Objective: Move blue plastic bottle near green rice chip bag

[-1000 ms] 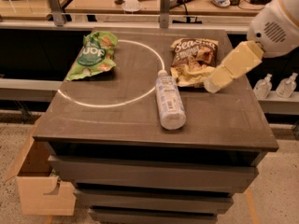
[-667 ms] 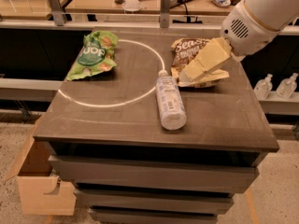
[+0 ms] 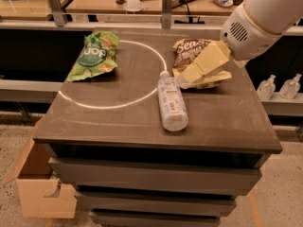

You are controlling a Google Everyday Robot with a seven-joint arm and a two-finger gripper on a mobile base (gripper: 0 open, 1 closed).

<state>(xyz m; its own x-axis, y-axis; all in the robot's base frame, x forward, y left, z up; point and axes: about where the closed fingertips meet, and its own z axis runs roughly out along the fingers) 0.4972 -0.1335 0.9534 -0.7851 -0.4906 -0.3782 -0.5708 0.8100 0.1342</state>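
The blue plastic bottle lies on its side near the middle of the dark table top, its white cap pointing to the back. The green rice chip bag lies at the back left, on the edge of a white painted circle. My gripper comes in from the upper right on a white arm. Its cream fingers are open and empty. They point down-left just right of the bottle's cap end, in front of the brown and cream bag.
A brown and cream snack bag lies at the back right, partly hidden by my gripper. A cardboard box stands on the floor at the left. Small bottles stand on a shelf at the right. A cluttered counter runs behind the table.
My gripper has moved left and down from the table's right side to just beside the bottle's cap end. The bottle and both bags have not moved.
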